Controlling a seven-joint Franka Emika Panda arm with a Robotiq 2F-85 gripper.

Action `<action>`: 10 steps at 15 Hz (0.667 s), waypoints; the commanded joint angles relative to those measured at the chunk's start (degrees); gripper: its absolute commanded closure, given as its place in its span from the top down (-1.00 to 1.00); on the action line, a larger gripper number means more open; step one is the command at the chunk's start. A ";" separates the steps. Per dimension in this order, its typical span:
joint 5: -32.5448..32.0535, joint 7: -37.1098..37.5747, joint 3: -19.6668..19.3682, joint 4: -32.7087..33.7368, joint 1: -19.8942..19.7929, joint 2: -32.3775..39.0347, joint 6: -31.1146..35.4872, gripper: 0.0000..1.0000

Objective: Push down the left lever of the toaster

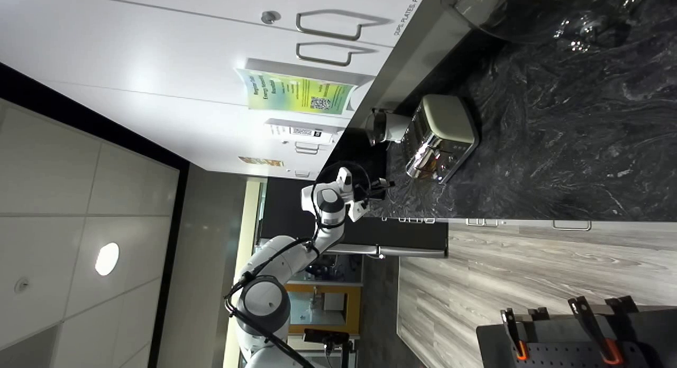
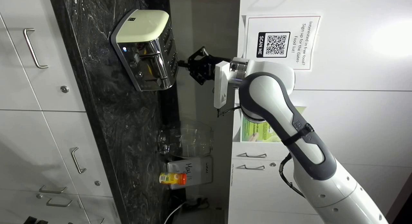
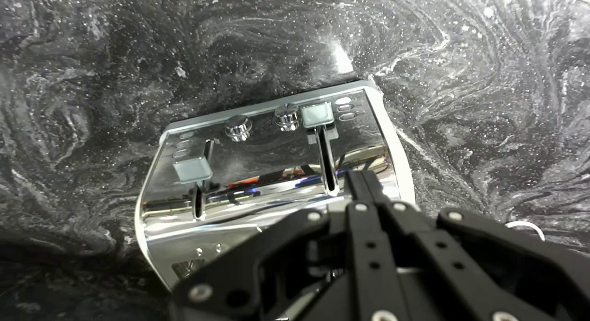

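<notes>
Toaster point(image 3: 267, 155) is on the tabletop point(image 3: 258, 39), mid-frame in the wrist view. Gripper point(image 3: 363, 182) overlaps its 4 o'clock side, fingers pressed together, nothing between; can't tell if touching. Risk: wrong lever. Facing the front, left should be the 1 o'clock lever point(image 3: 318, 114), at the base end of its slot point(image 3: 327, 159), so probably down already; trusting wrist-view left hits the 9 o'clock lever point(image 3: 192, 169). Fingers catching the top edge could shove it. Front points about 12; long axis likely along it, roughly 8:30 to 2:30.

Toaster point(image 2: 146, 50): upright on the counter point(image 2: 125, 121), cream-ended, mirrored 2-lever face
Left lever point(image 3: 318, 114), face viewed upright: pale, down near the base
</notes>
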 commanded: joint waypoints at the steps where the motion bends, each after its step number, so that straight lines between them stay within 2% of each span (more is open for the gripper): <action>1: -1.42 1.75 1.29 -4.02 -0.85 -3.87 0.25 -0.46; 2: -1.33 1.59 1.54 -4.41 -0.99 -4.20 0.53 -0.37; 10: -1.66 2.59 2.16 -5.70 -1.21 -5.59 0.57 0.86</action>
